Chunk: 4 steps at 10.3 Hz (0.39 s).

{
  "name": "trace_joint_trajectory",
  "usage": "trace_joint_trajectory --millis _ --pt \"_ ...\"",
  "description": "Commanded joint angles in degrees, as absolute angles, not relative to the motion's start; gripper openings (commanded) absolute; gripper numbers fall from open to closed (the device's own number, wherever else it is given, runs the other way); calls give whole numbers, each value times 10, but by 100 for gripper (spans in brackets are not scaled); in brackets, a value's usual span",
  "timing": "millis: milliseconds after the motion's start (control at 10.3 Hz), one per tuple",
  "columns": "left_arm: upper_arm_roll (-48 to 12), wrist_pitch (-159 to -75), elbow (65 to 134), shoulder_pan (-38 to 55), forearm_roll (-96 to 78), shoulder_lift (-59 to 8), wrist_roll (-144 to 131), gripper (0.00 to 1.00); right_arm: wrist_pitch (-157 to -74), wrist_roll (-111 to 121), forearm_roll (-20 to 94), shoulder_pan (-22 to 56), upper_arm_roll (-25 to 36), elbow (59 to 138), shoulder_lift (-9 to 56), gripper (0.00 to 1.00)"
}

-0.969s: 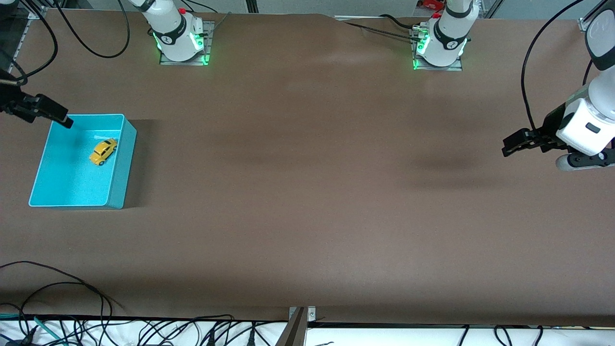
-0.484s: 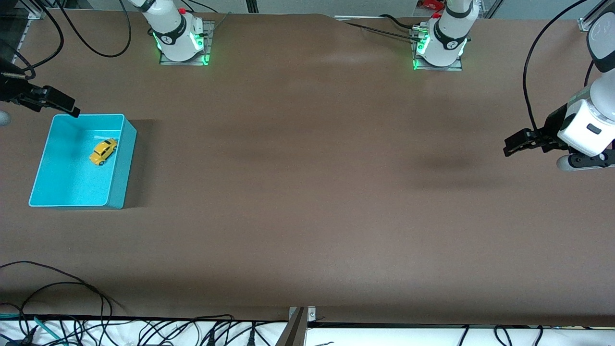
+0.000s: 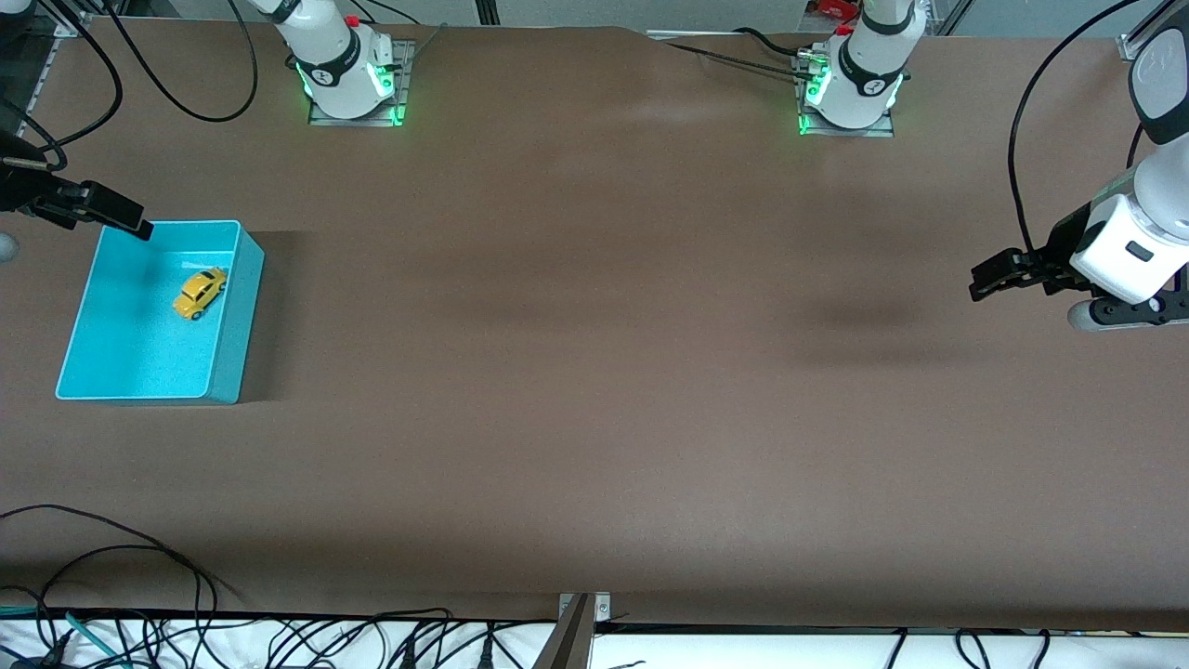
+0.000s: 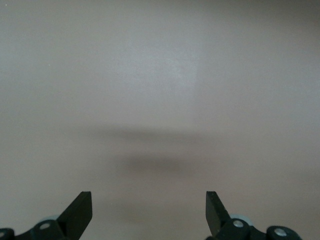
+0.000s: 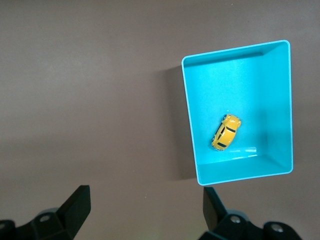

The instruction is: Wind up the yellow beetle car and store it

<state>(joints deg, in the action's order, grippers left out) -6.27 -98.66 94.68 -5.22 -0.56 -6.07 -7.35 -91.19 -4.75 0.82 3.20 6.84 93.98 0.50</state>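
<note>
The yellow beetle car [image 3: 199, 293] lies inside the turquoise bin [image 3: 139, 367], close to the wall that faces the table's middle. The right wrist view shows the car [image 5: 226, 132] on the bin's floor [image 5: 240, 80], on its wheels. My right gripper [image 3: 137, 226] hangs open and holds nothing, over the table just outside one corner of the bin; its fingers [image 5: 77, 205] frame bare table. My left gripper [image 3: 983, 281] hangs open and holds nothing, over bare table at the left arm's end, and it waits there; its wrist view shows only its fingertips [image 4: 82, 207] and the table.
The brown table [image 3: 594, 372] stretches between the two grippers. Both arm bases [image 3: 351, 79] [image 3: 850, 88] stand along the edge farthest from the front camera. Loose cables [image 3: 139, 595] lie at the edge nearest that camera.
My right gripper has shifted a little around the bin's corner, first away from over the bin, then slightly back. The car, the bin and the left gripper stay where they were.
</note>
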Motion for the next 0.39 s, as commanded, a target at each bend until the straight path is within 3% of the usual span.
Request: trace_joint_trajectory --millis 0,291 --pt "-63 -987 951 -52 -21 -61 -54 100 -898 -55 -1 36 69 926 6 100" --pt "-63 -987 950 -52 -21 -61 -54 100 -898 -53 -1 36 69 926 3 100"
